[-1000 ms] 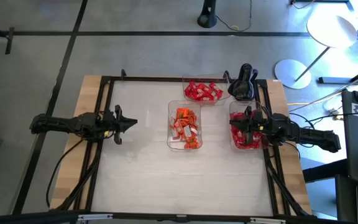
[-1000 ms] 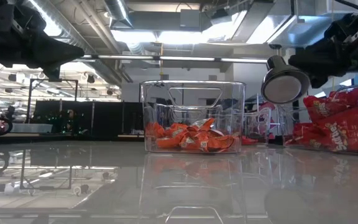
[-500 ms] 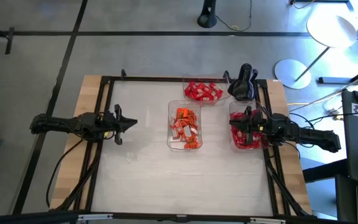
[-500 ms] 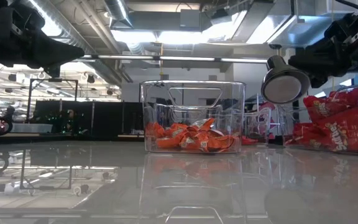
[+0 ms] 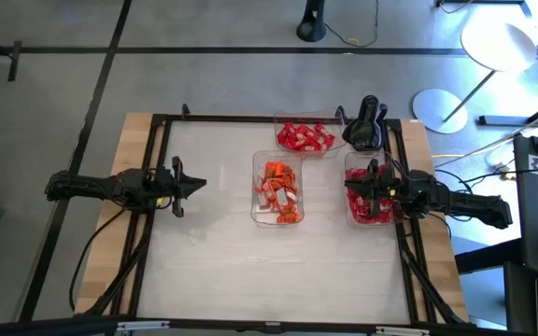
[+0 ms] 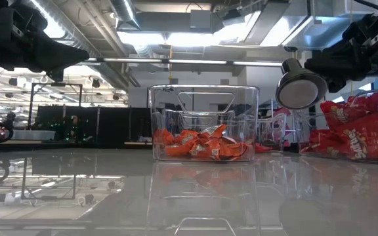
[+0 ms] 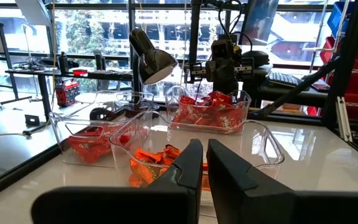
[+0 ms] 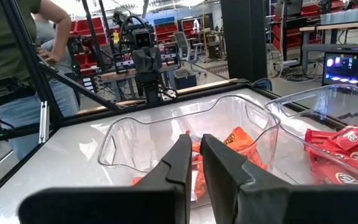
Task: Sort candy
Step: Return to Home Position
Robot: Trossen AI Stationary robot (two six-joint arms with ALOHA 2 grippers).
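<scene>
Three clear trays hold the candy. Orange sweets fill the middle tray. Red sweets lie in the far tray and in the right tray. My left gripper hangs shut above bare table, left of the middle tray. My right gripper is shut and hovers over the right tray's left rim, pointing at the middle tray. The left wrist view shows the orange sweets just past the shut gripper. In the right wrist view they lie beyond the shut gripper.
A black desk lamp stands at the far right corner, its head above the right tray. A black frame runs round the white table top. A person stands beyond the table's front edge. Open table lies near the front edge.
</scene>
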